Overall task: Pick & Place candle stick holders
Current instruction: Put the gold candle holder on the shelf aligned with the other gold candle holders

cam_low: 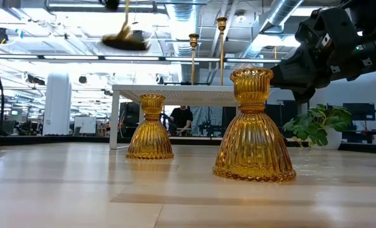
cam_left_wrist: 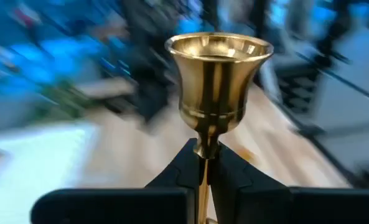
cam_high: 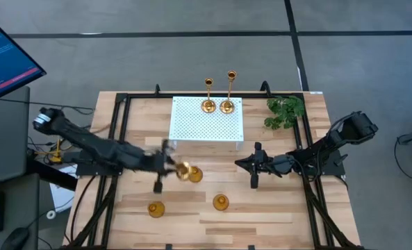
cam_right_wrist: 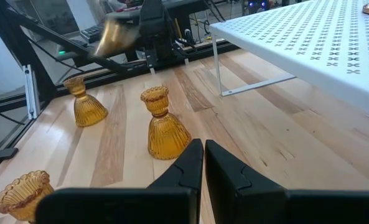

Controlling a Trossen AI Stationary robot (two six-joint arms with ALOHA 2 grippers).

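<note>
My left gripper (cam_high: 169, 164) is over the table's middle, shut on a tall gold candle stick holder (cam_left_wrist: 218, 74) that is lifted above the table. It is blurred in the low view (cam_low: 125, 39) and the right wrist view (cam_right_wrist: 114, 34). Two more tall gold holders (cam_high: 208, 104) (cam_high: 227, 104) stand on their round bases on a white perforated riser (cam_high: 207, 128). Three squat amber ribbed holders stand on the wood on their wide bases (cam_high: 196, 176) (cam_high: 155, 208) (cam_high: 220, 202). My right gripper (cam_high: 254, 167) is right of centre, shut and empty. My left gripper pinches the tall holder's thin stem (cam_left_wrist: 202, 163) between its two fingers, just below the cup. The fingers come roughly level from the table's left and lie across the stem. The holder is lifted clear, roughly upright, its base (cam_low: 125, 41) hanging below the fingers.
A green plant stands in a white pot at the far right, beside the riser. Black frame rails (cam_high: 119, 118) run along both sides of the wooden table. A monitor (cam_high: 4, 55) stands off the table's far left corner. Bare wood lies along the near edge.
</note>
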